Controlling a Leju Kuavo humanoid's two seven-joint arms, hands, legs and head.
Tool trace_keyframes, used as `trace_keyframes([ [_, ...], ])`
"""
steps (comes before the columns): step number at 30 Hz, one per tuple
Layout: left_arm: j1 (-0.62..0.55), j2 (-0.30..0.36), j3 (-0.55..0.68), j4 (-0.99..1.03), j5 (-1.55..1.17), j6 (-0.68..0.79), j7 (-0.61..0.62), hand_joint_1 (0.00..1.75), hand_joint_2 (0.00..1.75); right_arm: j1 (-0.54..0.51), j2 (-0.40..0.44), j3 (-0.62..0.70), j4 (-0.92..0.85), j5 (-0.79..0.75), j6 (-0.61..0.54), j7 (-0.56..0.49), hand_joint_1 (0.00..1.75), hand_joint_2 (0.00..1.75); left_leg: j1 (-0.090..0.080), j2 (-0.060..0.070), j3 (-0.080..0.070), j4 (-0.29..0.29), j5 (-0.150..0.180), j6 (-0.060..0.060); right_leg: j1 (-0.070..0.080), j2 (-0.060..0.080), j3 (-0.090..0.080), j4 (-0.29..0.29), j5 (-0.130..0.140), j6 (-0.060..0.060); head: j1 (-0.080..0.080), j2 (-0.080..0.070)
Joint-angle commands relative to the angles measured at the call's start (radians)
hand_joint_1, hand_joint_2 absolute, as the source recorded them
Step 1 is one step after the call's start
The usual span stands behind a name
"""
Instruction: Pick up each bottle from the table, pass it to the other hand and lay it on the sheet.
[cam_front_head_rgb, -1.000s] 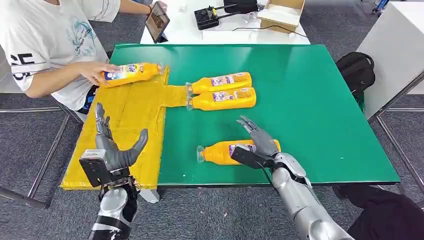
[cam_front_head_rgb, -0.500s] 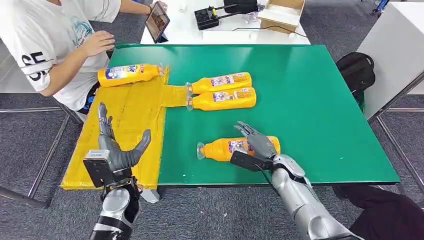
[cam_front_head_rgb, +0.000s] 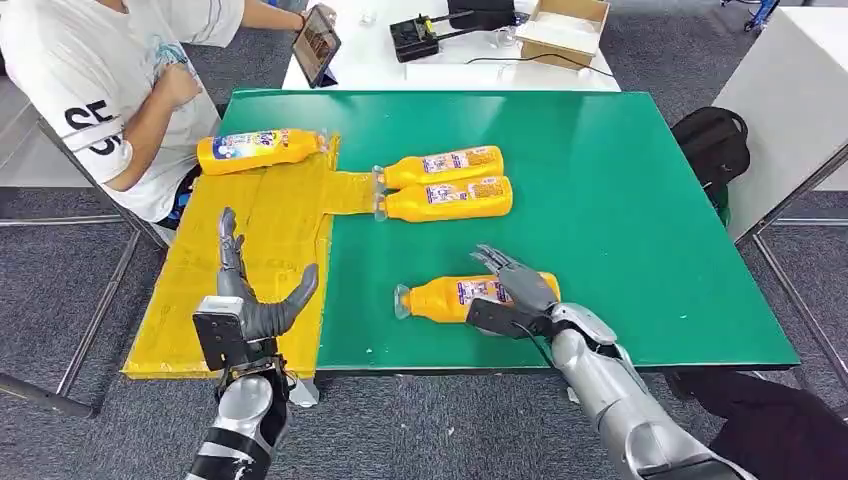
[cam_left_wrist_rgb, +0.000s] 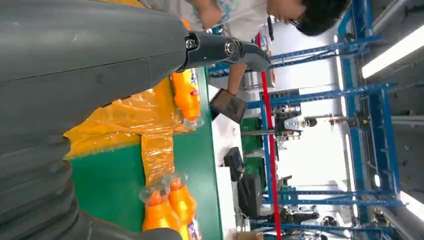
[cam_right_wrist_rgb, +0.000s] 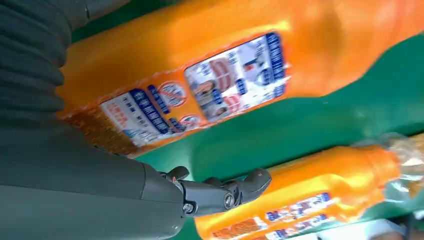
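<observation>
An orange bottle (cam_front_head_rgb: 435, 299) lies on its side near the front edge of the green table (cam_front_head_rgb: 620, 200). My right hand (cam_front_head_rgb: 512, 290) is over its base end, fingers spread across it and thumb on the near side; in the right wrist view the bottle (cam_right_wrist_rgb: 225, 75) lies close against the palm, with the thumb (cam_right_wrist_rgb: 225, 192) held away from it. Two more bottles (cam_front_head_rgb: 440, 165) (cam_front_head_rgb: 445, 198) lie side by side mid-table. Another bottle (cam_front_head_rgb: 262, 148) lies at the far end of the yellow sheet (cam_front_head_rgb: 260, 230). My left hand (cam_front_head_rgb: 250, 300) stands open above the sheet's near part, holding nothing.
A person in a white shirt (cam_front_head_rgb: 100, 80) sits at the table's far left corner, arm pulled back. A tablet (cam_front_head_rgb: 318, 42), a black device and a cardboard box (cam_front_head_rgb: 560, 25) sit on the white table behind. A black bag (cam_front_head_rgb: 712, 140) is on the floor to the right.
The person let go of the bottle on the sheet and drew the arm back. My left hand moved a little right and forward. My right hand settled closer onto the near bottle.
</observation>
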Motion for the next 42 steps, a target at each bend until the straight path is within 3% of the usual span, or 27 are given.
trace_keyframes([
  [1, -0.039, 0.016, -0.06, 0.097, -0.006, 0.011, 0.003, 0.0, 1.75, -0.028, -0.033, 0.086, 0.136, 0.043, -0.038, 0.102, 0.0, 1.75, 0.0, -0.003, 0.005, -0.002, 0.0, 0.002, 0.001, -0.005, 0.007, -0.003, -0.001, -0.003, 0.0, 0.0],
  [8, -0.033, 0.009, -0.055, 0.11, 0.007, -0.001, 0.003, 0.0, 1.75, -0.03, -0.002, 0.108, 0.143, 0.071, -0.094, 0.153, 0.0, 1.75, 0.001, -0.001, 0.006, -0.002, 0.0, 0.002, 0.002, -0.002, 0.008, -0.004, 0.0, -0.003, 0.0, 0.0],
  [26, -0.04, -0.002, -0.048, 0.141, 0.01, -0.029, 0.003, 0.0, 1.75, -0.022, 0.001, 0.125, 0.189, 0.082, -0.07, 0.168, 0.0, 1.75, 0.001, -0.001, 0.007, -0.002, 0.0, 0.002, 0.001, -0.002, 0.008, -0.003, 0.0, -0.002, 0.0, 0.0],
  [27, -0.04, -0.002, -0.048, 0.141, 0.01, -0.029, 0.003, 0.0, 1.75, -0.022, 0.001, 0.125, 0.189, 0.082, -0.07, 0.168, 0.09, 1.75, 0.001, -0.002, 0.007, -0.002, 0.0, 0.002, 0.002, -0.003, 0.009, -0.004, 0.0, -0.002, 0.0, 0.0],
  [29, -0.04, -0.007, -0.047, 0.144, 0.015, -0.036, 0.003, 0.0, 1.75, -0.023, 0.001, 0.128, 0.199, 0.082, -0.064, 0.168, 1.47, 1.75, 0.001, -0.002, 0.009, -0.003, 0.0, 0.003, 0.002, -0.004, 0.01, -0.005, 0.0, -0.003, 0.0, 0.0],
  [30, -0.039, -0.008, -0.046, 0.145, 0.018, -0.042, 0.003, 0.0, 1.75, -0.023, 0.002, 0.126, 0.203, 0.078, -0.06, 0.165, 1.68, 1.75, 0.001, -0.001, 0.009, -0.003, 0.0, 0.003, 0.002, -0.003, 0.01, -0.004, 0.0, -0.003, 0.0, 0.0],
  [32, -0.038, -0.01, -0.044, 0.146, 0.019, -0.043, 0.003, 0.0, 1.75, -0.021, 0.002, 0.12, 0.206, 0.069, -0.058, 0.161, 1.75, 1.75, 0.001, -0.001, 0.009, -0.002, 0.0, 0.002, 0.002, -0.003, 0.011, -0.004, 0.0, -0.002, 0.0, 0.0],
  [42, -0.037, -0.011, -0.042, 0.149, 0.023, -0.049, 0.003, 0.0, 1.75, -0.012, 0.0, 0.116, 0.208, 0.063, -0.058, 0.156, 1.75, 1.75, 0.001, -0.002, 0.011, -0.003, -0.001, 0.003, 0.002, -0.004, 0.013, -0.005, -0.001, -0.003, 0.0, 0.0],
])
